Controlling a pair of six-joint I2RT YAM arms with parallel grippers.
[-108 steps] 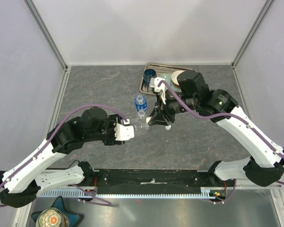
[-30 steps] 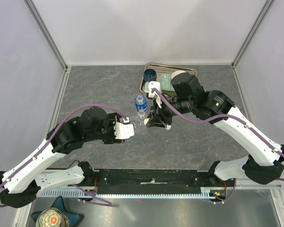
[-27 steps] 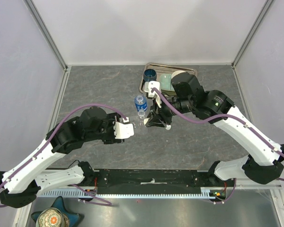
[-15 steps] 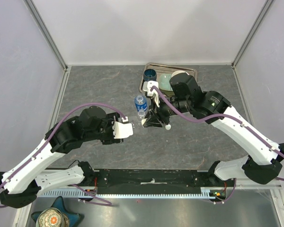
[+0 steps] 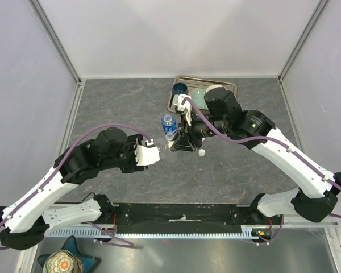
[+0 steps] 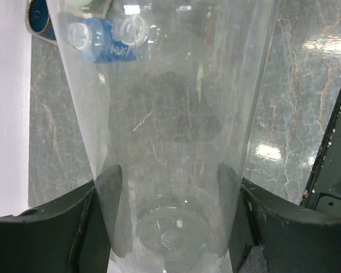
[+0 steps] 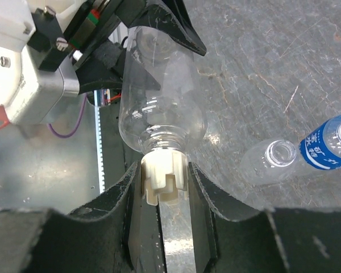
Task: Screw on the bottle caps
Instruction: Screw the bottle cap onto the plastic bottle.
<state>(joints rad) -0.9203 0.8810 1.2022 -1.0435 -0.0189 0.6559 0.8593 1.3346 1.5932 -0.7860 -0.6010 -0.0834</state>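
Note:
My left gripper (image 5: pixel 158 152) is shut on a clear unlabelled bottle (image 6: pixel 170 114), held tilted with its neck pointing up and right; black fingers (image 6: pixel 108 196) press both sides of its base. My right gripper (image 7: pixel 165 173) is shut on a cream bottle cap (image 7: pixel 163 170) that sits on this bottle's threaded neck (image 7: pixel 162 142). In the top view the two grippers meet at mid-table, the right gripper (image 5: pixel 176 146) against the bottle's mouth. Two more bottles stand just behind: one blue-labelled (image 5: pixel 169 121), one clear and open (image 5: pixel 170 136). Another small white cap (image 5: pixel 201 152) lies on the table.
A metal tray (image 5: pixel 230 86) at the back holds a dark blue cup (image 5: pixel 179 89) and a white bowl (image 5: pixel 215 90). The two standing bottles are close to my right gripper's far side. White walls enclose the grey table on three sides.
My right gripper has moved left with the cap, closing the gap to the bottle's mouth. The left arm shifted the bottle slightly left. Both grips are unchanged.

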